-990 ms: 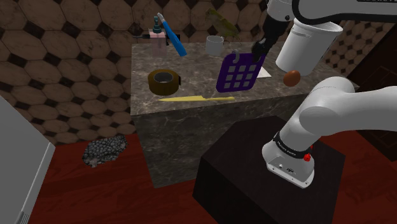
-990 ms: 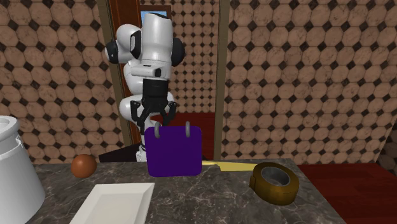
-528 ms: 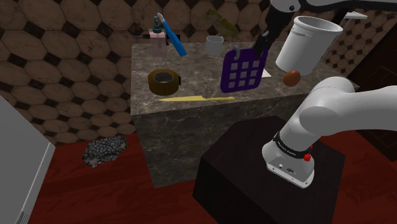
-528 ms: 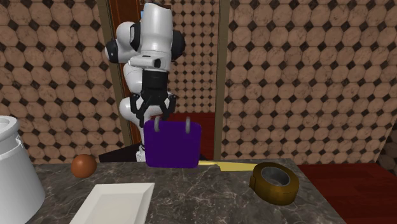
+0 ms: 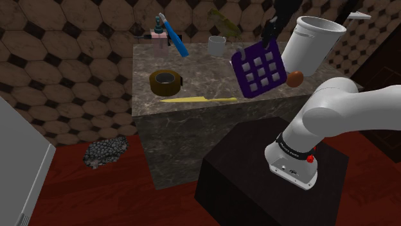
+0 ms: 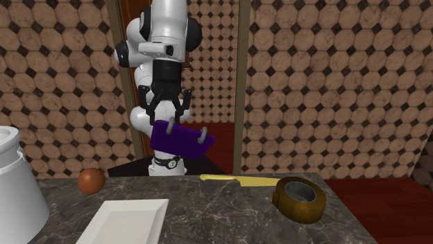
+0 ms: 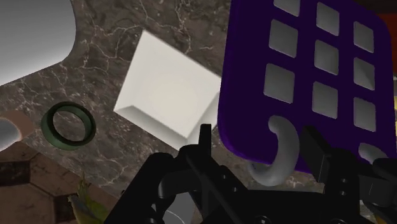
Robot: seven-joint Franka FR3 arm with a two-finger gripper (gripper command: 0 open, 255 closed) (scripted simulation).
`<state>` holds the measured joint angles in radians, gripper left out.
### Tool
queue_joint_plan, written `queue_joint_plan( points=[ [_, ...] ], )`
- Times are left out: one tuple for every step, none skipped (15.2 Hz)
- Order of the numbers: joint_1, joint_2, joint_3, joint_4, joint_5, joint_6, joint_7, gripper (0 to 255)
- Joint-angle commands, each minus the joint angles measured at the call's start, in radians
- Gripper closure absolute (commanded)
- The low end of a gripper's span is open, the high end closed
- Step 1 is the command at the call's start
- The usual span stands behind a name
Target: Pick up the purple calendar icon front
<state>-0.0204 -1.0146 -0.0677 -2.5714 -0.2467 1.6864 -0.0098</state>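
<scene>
The purple calendar is a flat purple panel with grey squares and two grey binder rings. It hangs tilted in the air above the marble table, off the surface. My black gripper is shut on its top edge by one ring. From across the table, the calendar slants down toward the second exterior view's right under the gripper. In the wrist view a grey ring of the calendar sits between the fingers.
On the table stand a brown tape roll, a yellow knife, a mug, an orange ball and a tall white container. A white square plate lies below the gripper. A green ring lies beyond it.
The gripper has risen with the calendar. The calendar has left the table and swung from upright to a tilt, drifting toward the shoulder view's right.
</scene>
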Motion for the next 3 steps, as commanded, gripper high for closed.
queue_joint_plan(
  points=[
    [0.001,0.008,0.002,0.033,0.003,-0.024,-0.005,255],
    [0.001,0.008,0.002,0.035,0.003,-0.025,-0.005,255],
    [0.001,0.008,0.002,0.035,0.003,-0.025,-0.005,255]
  ],
)
